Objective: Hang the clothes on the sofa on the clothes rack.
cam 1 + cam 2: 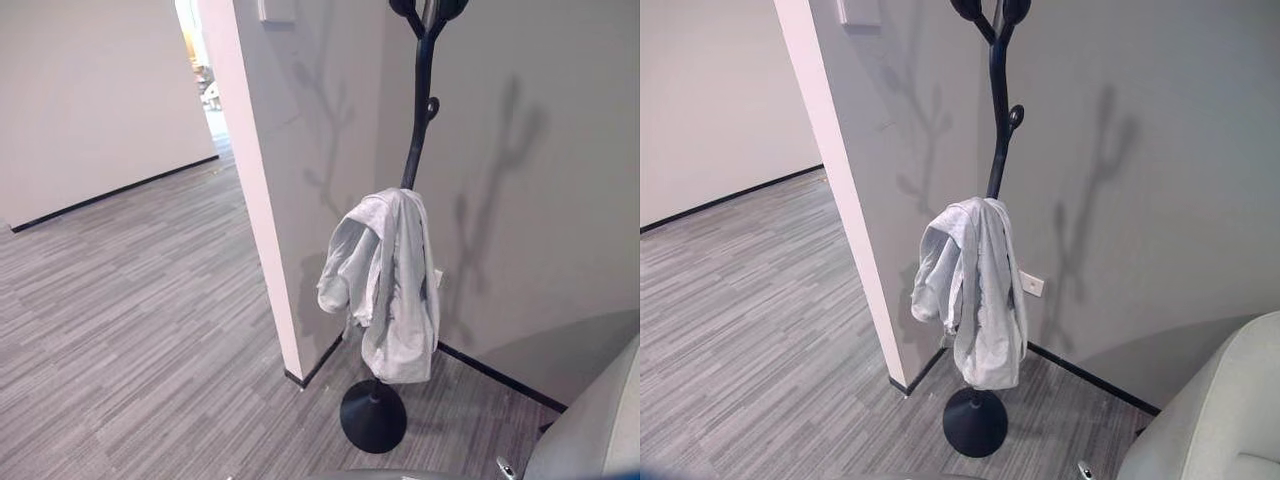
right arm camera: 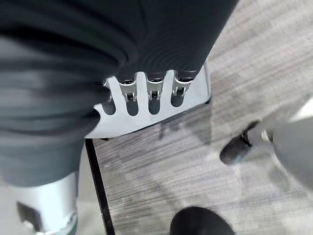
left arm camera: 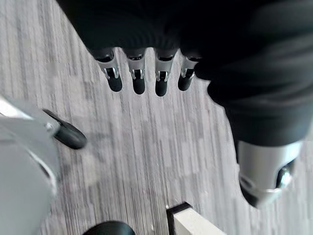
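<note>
Grey striped carpet (image 1: 130, 330) meets pale walls (image 1: 1160, 200) with black skirting (image 1: 110, 195).

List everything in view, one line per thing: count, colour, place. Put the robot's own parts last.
Garment: one, light grey, draped over a low branch of the clothes rack, hanging down beside its pole, clear of the floor.
Clothes rack: one, black, branch-shaped pole on a round base, standing in the corner beside the wall edge.
Wall outlet: one, white, low on the wall behind the rack.
Sofa: one, light grey, at the right near edge of the eye views.
Carpet: grey striped, covering the floor.
Left hand: one, silver fingers with dark tips, straight, holding nothing, above the carpet.
Right hand: one, fingers straight, holding nothing, above the edge of the sofa.
</note>
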Robot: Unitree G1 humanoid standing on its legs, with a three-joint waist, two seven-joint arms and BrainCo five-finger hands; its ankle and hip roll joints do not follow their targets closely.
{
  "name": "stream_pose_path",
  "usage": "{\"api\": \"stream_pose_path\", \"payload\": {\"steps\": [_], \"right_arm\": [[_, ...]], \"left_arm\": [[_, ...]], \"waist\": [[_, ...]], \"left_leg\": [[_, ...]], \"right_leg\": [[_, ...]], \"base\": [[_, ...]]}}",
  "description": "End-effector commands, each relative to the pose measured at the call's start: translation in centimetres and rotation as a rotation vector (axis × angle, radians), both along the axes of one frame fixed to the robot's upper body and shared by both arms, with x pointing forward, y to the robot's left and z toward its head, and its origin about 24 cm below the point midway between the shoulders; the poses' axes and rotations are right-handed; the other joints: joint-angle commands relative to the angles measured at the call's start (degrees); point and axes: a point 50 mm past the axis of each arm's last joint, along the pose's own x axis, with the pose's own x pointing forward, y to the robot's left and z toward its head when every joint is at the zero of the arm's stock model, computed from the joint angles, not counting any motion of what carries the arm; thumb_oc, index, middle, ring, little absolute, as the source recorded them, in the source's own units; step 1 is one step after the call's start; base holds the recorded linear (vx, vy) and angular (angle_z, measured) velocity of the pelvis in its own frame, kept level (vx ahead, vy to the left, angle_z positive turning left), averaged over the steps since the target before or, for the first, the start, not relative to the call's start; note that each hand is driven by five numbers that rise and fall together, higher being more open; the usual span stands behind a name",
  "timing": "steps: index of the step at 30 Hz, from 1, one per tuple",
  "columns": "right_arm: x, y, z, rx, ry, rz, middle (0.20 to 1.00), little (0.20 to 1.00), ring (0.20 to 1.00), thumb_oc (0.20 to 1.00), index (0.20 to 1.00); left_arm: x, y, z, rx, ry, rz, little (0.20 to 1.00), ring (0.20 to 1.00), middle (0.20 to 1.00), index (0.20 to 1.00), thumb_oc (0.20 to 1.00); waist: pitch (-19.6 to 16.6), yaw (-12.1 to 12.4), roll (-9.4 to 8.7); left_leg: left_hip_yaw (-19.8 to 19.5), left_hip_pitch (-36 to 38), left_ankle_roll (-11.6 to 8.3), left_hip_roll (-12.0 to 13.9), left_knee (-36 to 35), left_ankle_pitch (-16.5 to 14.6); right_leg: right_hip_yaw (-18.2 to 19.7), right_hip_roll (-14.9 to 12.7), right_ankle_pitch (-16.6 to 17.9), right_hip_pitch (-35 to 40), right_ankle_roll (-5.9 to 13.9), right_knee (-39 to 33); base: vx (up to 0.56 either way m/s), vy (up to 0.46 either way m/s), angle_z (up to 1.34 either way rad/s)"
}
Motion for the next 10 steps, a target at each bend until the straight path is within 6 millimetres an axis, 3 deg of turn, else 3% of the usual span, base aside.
{"api": "stream_pose_path", "payload": {"steps": [1,2,6,10], "right_arm": [[0.7,0.9,-0.2,0.037,-0.042,-0.098,1.0,1.0,1.0,1.0,1.0],[-0.2,1.6,-0.5,0.094,-0.004,-0.151,1.0,1.0,1.0,1.0,1.0],[-1.4,1.6,-0.4,0.145,0.049,-0.214,1.0,1.0,1.0,1.0,1.0],[-1.4,1.5,-0.4,0.145,0.048,-0.214,1.0,1.0,1.0,1.0,1.0]], "left_arm": [[0.4,-0.9,-0.2,-0.024,-0.014,0.012,1.0,1.0,1.0,1.0,1.0],[0.7,-1.2,-0.2,-0.034,-0.013,-0.023,1.0,1.0,1.0,1.0,1.0],[1.9,-1.7,-0.2,-0.052,-0.04,-0.104,1.0,1.0,1.0,1.0,1.0],[1.9,-1.7,-0.3,-0.053,-0.041,-0.105,1.0,1.0,1.0,1.0,1.0]], "waist": [[-1.66,-0.17,1.53],[-1.88,-0.15,1.53],[-1.78,0.08,2.0],[-1.71,0.09,2.05]], "left_leg": [[-4.85,-5.38,-3.44,3.99,0.4,3.13],[-4.81,-5.2,-3.5,4.07,0.4,3.07],[-4.89,-5.22,-3.46,4.1,0.4,3.6],[-4.9,-5.18,-3.46,4.11,0.4,3.6]], "right_leg": [[0.64,-3.69,0.25,4.85,-1.63,1.34],[0.58,-3.68,0.08,5.09,-1.67,1.5],[0.51,-3.72,0.22,4.99,-1.74,1.74],[0.5,-3.71,0.22,5.03,-1.75,1.74]], "base": [[0.0,0.0,0.0],[0.03,0.01,-0.06],[-0.01,0.007,0.01],[0.0,0.0,0.0]]}}
